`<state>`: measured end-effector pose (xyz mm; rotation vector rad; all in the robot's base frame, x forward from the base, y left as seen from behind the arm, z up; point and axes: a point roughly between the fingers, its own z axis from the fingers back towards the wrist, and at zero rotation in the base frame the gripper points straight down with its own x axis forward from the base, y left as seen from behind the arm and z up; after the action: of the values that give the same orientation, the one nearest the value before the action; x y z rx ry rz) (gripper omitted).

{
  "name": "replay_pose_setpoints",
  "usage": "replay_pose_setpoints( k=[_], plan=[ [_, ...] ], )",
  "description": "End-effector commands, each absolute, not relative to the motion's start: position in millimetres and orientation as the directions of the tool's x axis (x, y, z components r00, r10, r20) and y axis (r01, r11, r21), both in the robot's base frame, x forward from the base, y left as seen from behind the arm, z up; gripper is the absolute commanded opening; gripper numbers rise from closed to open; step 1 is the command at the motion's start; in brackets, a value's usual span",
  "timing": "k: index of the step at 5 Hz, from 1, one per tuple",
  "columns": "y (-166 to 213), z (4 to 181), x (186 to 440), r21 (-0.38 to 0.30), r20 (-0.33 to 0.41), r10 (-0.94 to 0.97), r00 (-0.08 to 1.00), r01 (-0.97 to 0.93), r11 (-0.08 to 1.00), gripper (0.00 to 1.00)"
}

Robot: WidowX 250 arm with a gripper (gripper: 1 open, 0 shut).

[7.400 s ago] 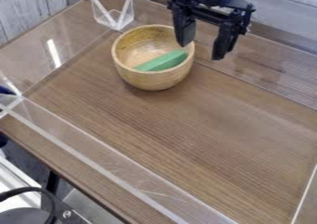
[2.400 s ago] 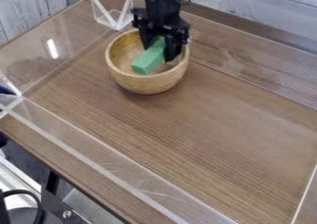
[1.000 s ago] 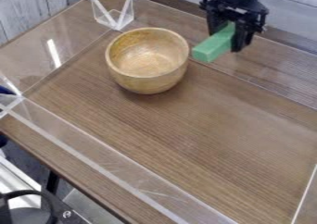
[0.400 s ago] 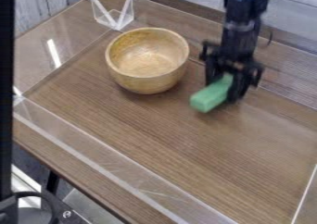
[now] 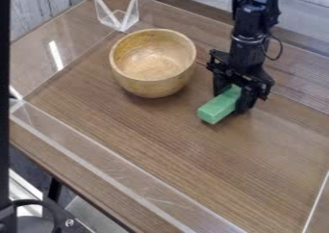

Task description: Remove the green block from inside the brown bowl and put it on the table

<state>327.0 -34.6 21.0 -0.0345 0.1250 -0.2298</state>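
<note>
Green block (image 5: 220, 108), tan bowl (image 5: 153, 64)

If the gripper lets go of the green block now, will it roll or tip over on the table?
Probably not: the green block is a flat-sided bar held low over the table, so it should stay put. It looks stiff, holding its shape in the gripper. Its matte faces suggest little sliding.

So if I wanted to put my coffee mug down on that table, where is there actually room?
Plenty. The table is bare across its whole near half, from the brown bowl forward to the clear front wall. The crowded strip is at the back: the bowl, the gripper holding the green block right of it, and a small clear stand in the far corner.
</note>
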Motion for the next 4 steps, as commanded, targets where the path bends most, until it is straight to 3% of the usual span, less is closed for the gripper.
replay_pose_setpoints(
  k=[1,2,4],
  plan=[
    [-29.7,29.4,326.1,-0.038,-0.085,-0.214,0.973,0.211,0.977,1.00],
    [-32.6,28.4,325.1,-0.036,-0.072,-0.202,0.977,0.199,0.979,0.00],
    [-33.1,27.4,321.8,-0.028,-0.081,-0.166,0.983,0.164,0.986,0.00]
  ],
)
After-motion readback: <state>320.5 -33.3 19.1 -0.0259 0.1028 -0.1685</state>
